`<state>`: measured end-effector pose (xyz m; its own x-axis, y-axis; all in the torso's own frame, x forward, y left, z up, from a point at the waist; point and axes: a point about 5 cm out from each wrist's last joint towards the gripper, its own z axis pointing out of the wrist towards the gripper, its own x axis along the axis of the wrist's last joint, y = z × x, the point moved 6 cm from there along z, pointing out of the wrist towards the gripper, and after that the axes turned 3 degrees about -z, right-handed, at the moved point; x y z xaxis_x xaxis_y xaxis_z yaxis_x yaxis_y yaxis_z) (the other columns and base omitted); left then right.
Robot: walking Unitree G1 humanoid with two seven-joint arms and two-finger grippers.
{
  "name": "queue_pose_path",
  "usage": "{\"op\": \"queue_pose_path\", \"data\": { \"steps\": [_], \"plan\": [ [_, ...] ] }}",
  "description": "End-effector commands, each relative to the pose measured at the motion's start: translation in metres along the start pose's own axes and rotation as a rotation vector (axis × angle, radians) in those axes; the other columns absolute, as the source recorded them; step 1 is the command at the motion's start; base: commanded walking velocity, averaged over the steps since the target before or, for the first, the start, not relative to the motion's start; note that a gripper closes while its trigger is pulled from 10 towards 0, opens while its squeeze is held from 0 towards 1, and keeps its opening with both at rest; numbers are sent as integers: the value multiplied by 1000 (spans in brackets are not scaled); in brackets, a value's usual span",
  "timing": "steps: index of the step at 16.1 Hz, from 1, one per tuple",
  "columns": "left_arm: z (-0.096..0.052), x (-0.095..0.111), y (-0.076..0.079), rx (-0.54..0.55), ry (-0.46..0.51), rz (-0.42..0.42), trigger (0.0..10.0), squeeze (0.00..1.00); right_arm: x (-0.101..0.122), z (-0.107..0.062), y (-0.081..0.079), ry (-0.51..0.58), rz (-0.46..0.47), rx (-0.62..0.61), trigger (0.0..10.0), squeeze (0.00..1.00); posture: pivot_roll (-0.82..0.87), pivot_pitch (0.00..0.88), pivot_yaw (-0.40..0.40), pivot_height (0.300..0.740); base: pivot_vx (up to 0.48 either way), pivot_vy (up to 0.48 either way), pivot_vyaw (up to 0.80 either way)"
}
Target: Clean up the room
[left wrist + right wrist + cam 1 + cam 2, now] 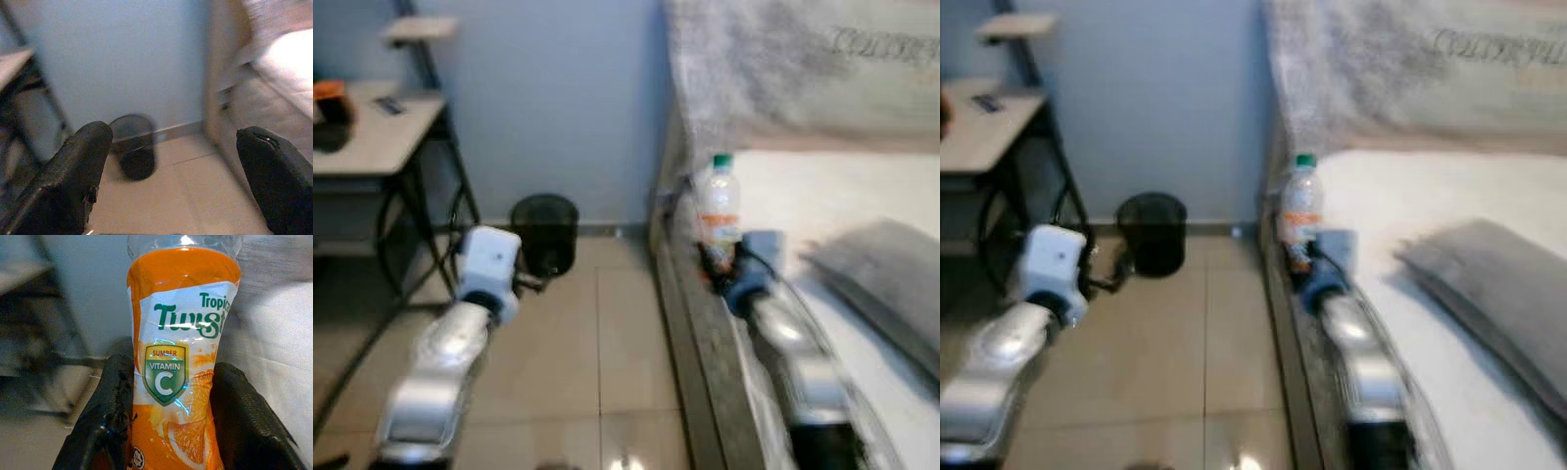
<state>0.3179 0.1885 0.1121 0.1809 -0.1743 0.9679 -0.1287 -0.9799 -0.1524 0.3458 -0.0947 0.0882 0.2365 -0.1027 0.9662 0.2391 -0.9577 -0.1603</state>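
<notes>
A clear plastic bottle (719, 211) with a green cap and an orange label stands upright above the bed's near edge. My right gripper (717, 262) is shut on the bottle's lower part. In the right wrist view both black fingers (110, 409) press against the orange juice bottle (181, 357). My left gripper (178, 166) is open and held over the tiled floor, pointing toward a black mesh bin (134, 152). That bin (544, 233) stands by the blue wall.
The bed (783, 191) with a white sheet and a grey pillow (886, 274) lies on the right. A desk (372, 137) on black legs stands at the left with small items on it. Tiled floor (597, 362) runs between them.
</notes>
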Motion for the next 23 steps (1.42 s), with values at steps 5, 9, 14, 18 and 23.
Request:
{"op": "queue_pose_path", "data": {
  "steps": [5, 9, 14, 18, 23],
  "plan": [
    [2, 6, 9, -27, 17, -6, 10000, 0, 1, -4, 20, -2, -9, -54, 10000, 0, 3, 0, -28, 740, 307, 0, 0],
    [2, 7, 8, -27, 19, 2, 10000, 0, -1, -3, 20, -6, -7, -60, 10000, 0, 4, 0, -29, 740, 331, 0, 0],
    [3, 9, 4, -25, 23, 15, 10000, 0, -1, -2, 22, -9, -10, -58, 10000, 0, 2, 0, -18, 740, 332, 0, 0],
    [3, 16, 9, -64, 66, 19, 10000, 0, -2, -1, 21, -8, -12, -51, 10000, 0, -3, 0, -11, 740, 335, 0, 0],
    [5, 15, 7, -63, 60, 37, 10000, 0, 0, 0, 20, 1, 9, -46, 10000, 0, -5, 0, -5, 740, 334, 0, 320]
  ]
}}
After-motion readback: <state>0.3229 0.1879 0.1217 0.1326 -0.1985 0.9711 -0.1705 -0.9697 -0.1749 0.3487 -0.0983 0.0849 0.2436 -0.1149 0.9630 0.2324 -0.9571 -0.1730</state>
